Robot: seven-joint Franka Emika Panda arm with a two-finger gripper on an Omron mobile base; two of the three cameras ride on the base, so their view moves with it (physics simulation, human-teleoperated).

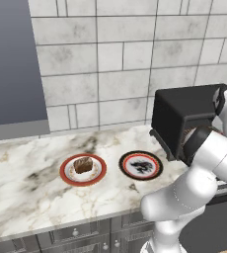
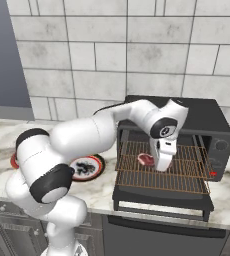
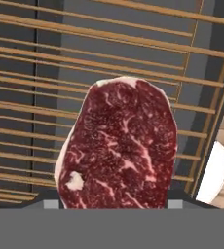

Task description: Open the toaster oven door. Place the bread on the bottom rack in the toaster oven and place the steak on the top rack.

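The toaster oven (image 2: pixel 187 150) stands on the marble bench (image 1: pixel 26 197) with the toaster oven door (image 2: pixel 159 205) dropped flat open in front of it. A wire rack (image 2: pixel 187 172) is pulled out over that door, and the steak (image 2: pixel 146 159) sits at its left side, red and marbled, close up in the hand view (image 3: pixel 119 151) with the copper-coloured wires running behind it. Which of the two racks this one is cannot be told from these angles. The gripper (image 2: pixel 163 162) hangs straight down just at three o'clock of the steak, right above the rack; the meat looms between the fingers in the hand view, and whether they are clamped on it or parted from it cannot be told. Over on the bench, the bread (image 1: pixel 83 164) rests on a red-rimmed plate (image 1: pixel 68 175), a brown chunky piece. At three o'clock of that plate, just beside it, lies a second plate, black-rimmed with a red ring inside the rim, showing a dark smudged pattern. Both plates sit at nine o'clock of the oven.
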